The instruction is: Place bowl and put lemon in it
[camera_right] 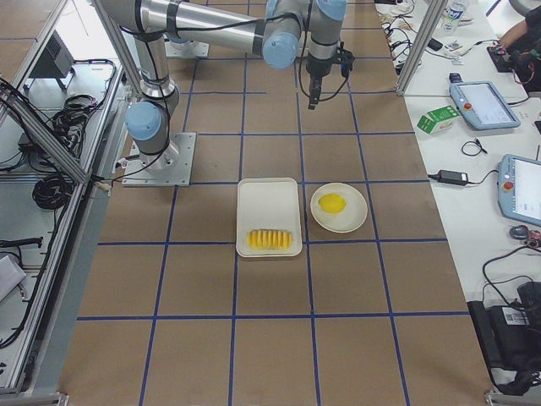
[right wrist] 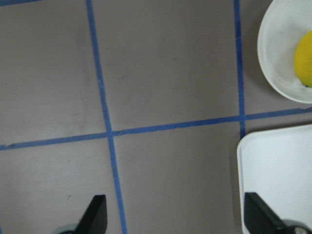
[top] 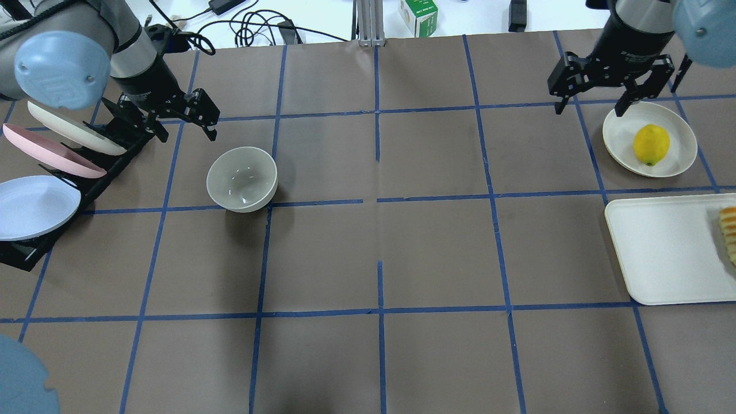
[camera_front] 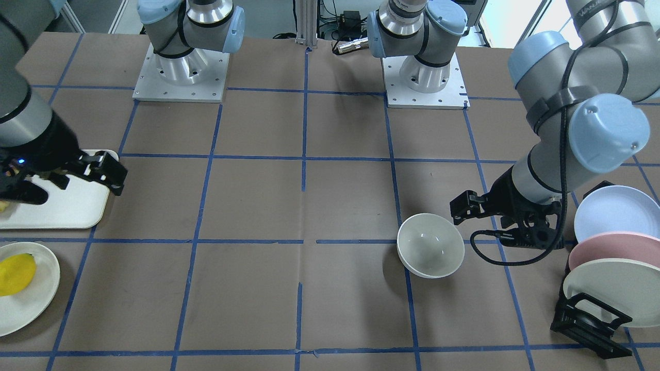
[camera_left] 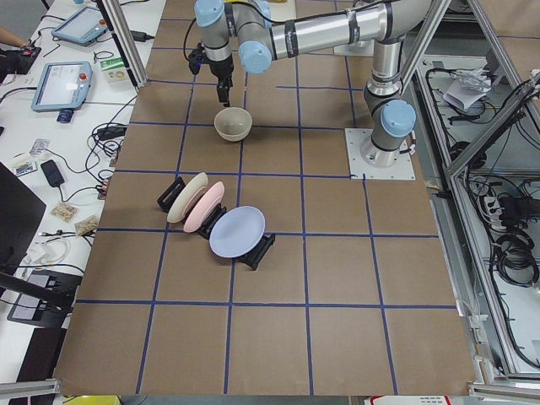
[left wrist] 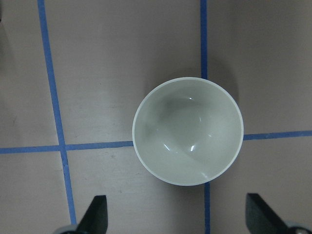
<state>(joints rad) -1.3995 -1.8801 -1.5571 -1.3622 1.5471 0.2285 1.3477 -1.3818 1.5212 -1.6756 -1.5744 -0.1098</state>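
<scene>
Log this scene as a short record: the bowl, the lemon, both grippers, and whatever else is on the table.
bowl: upright, empty, on the table
lemon: on the round plate, not in the bowl
left gripper: open, empty, clear of the bowl
right gripper: open, empty, apart from the lemon
tray: holds a ridged bread roll
rack: three plates leaning in it
</scene>
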